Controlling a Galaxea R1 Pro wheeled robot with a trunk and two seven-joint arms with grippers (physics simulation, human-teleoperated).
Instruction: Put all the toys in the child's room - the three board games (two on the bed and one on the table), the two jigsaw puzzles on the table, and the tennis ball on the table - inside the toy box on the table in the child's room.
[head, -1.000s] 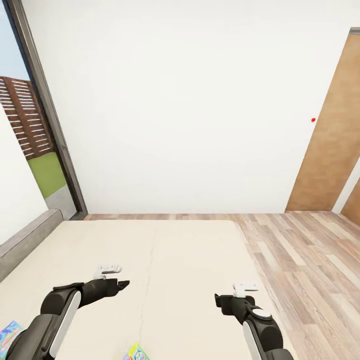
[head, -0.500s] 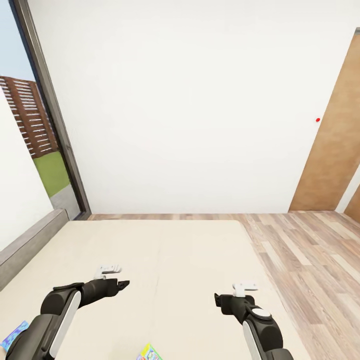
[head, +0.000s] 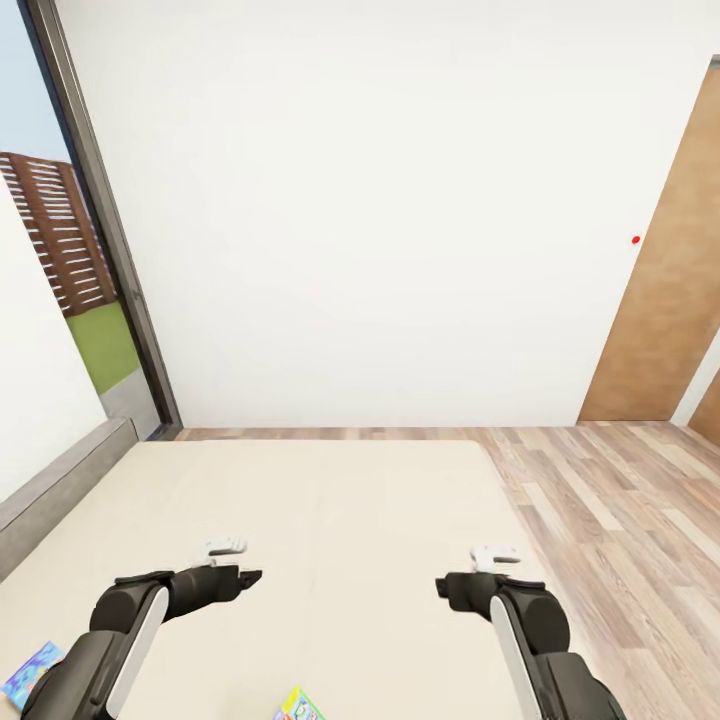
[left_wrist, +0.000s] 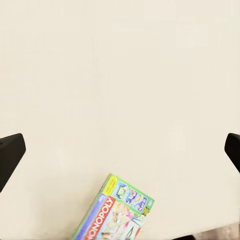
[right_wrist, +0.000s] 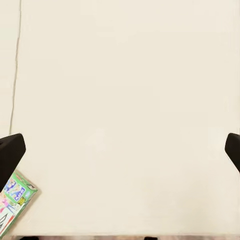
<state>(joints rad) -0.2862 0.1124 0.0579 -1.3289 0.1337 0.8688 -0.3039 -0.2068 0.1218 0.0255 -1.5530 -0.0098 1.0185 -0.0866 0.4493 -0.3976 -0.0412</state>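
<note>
— What lies closest on the bed (head: 330, 500)?

— Two board games, both at the mattress's near edge. The green Monopoly box (head: 299, 706) sits flat near the middle of that edge, only its far corner visible from the head; the left wrist camera catches more of it, red banner and all, lying askew on the beige. The smaller blue game (head: 28, 670) lies flat toward the near left corner.

— And the arms?

— Both reach out over the mattress, above it and touching nothing. The left end effector (head: 252, 577) hovers beyond the Monopoly box and to its left; in its wrist view the two dark fingertips (left_wrist: 10, 155) sit at opposite sides of the picture, so the jaws are spread wide, with nothing between them but mattress. The right end effector (head: 443, 585) hovers toward the bed's right edge, likewise spread wide and empty.

— Farther out?

— The mattress runs on bare to its far edge, a grey headboard (head: 60, 480) along the left side. Beyond come wood-plank floor (head: 620, 500), a white wall (head: 380, 220), a dark-framed window (head: 100, 230) on the left and a wooden door (head: 670, 300) on the right.
</note>
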